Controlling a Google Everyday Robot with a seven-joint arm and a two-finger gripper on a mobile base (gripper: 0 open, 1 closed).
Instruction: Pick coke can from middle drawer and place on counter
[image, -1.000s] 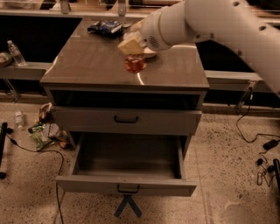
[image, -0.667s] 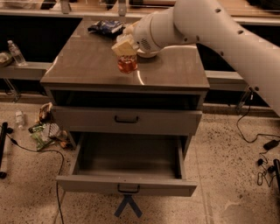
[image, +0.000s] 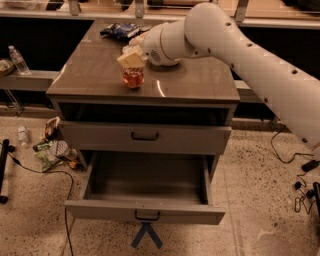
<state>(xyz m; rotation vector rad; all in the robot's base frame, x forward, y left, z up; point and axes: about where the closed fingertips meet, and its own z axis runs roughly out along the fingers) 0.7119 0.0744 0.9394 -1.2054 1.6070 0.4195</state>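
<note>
Coke can (image: 133, 78) is out of the middle drawer (image: 145, 182), which hangs open and looks empty below the desk (image: 95, 75). The can is upright at the desk's front, a bit left of centre, either on the top or just above it; contact is hard to call. Gripper (image: 132, 63) sits right over the can's top, and the jaws are starting to open. Pick and carry look done. Left, as I judge it: finish the release, clear the arm. A dark snack bag (image: 120, 31) lies at the desk's back, well apart from the can.
</note>
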